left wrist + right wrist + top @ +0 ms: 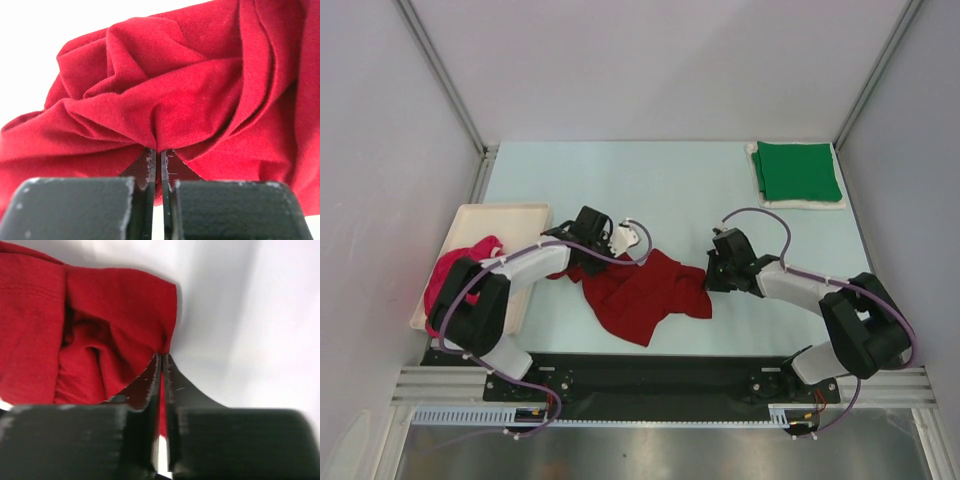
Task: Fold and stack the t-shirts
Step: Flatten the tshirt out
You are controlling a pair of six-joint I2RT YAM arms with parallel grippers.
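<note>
Dark red t-shirt [645, 290] | left jaws closed on left edge | right jaws closed on right edge

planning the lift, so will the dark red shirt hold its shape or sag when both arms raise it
Probably floppy: the dark red t-shirt lies crumpled in soft folds, so it should sag between the two pinches. Likely light for its size: thin cloth bunches in the shut jaws.

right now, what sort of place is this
Likely a robot lab test cell: white panel walls on a metal frame, two arms bolted to a table, a red shirt between them.
</note>
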